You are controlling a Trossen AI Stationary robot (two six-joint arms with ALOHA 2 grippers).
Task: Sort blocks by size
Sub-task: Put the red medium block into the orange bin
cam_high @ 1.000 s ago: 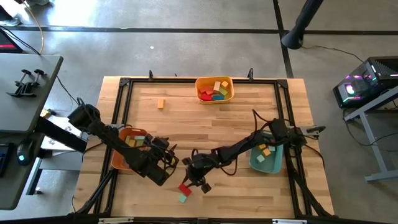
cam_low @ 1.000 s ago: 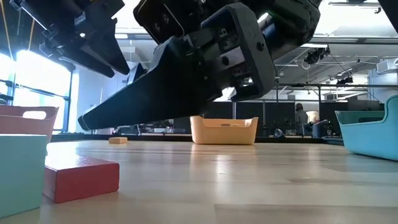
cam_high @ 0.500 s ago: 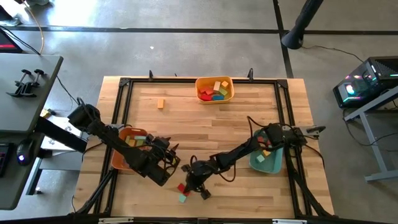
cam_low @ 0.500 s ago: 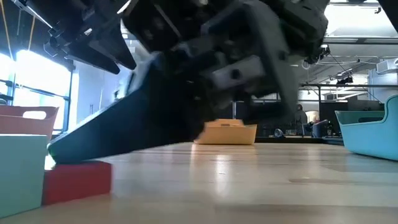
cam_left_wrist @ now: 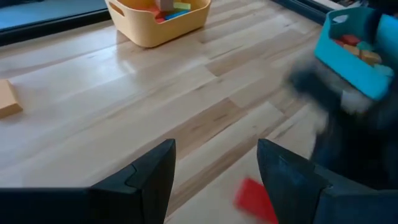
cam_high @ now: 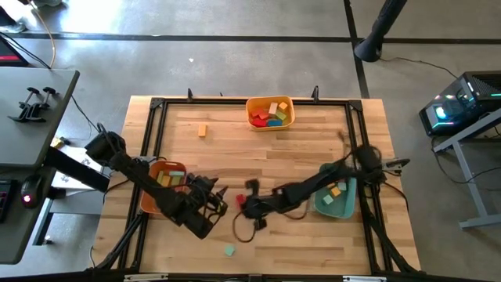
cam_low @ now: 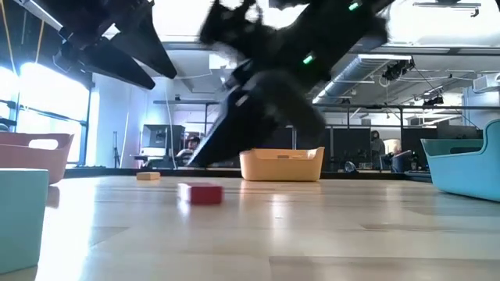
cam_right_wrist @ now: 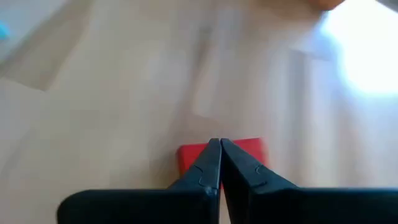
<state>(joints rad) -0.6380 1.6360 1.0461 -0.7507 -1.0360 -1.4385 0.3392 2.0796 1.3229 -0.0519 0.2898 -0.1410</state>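
Red block on table, right jaws shut empty, left jaws open empty.

Red block: flat, lying on the table near mid-front, apart from the other pieces. Teal cube: alone close to the front edge. Small orange block: alone toward the back-left. Remaining blocks, mixed red, yellow, green, blue, sit heaped in trays at the back edge, left side and right side.
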